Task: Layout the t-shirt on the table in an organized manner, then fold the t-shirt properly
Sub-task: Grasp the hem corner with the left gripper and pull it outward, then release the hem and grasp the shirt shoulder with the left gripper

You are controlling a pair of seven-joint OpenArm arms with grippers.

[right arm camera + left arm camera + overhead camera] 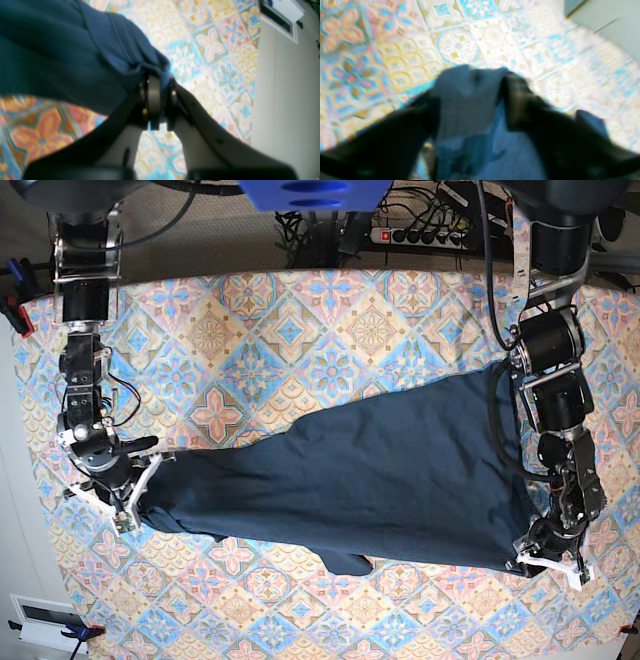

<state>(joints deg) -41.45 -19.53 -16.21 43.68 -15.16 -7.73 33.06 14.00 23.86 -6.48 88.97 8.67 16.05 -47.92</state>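
The step in hand looks like the spreading-out: the plain dark navy short-sleeved soft cloth t-shirt [350,475] is stretched between the two arms across the large surface covered in blue, pink and cream diamond-tile cloth [300,320]. To do this well, both arms should probably keep an even tension along the shirt's length, lower it together so no pleat is trapped, and let go only once the cloth lies flat; pulling further on one side alone could drag it askew.

The right end effector [160,82] is pressed together, pinching a bunched edge of the shirt between its pads. The left end effector [472,75] has its two dark fingers standing apart with blue cloth filling the space between them; that view is blurred, so whether it truly grips the cloth I cannot tell.

In the base view the shirt lies as a long slanted band across the middle of the surface, mostly smooth, with its wider end by the left arm. A small flap sags from its lower edge. No label is visible.
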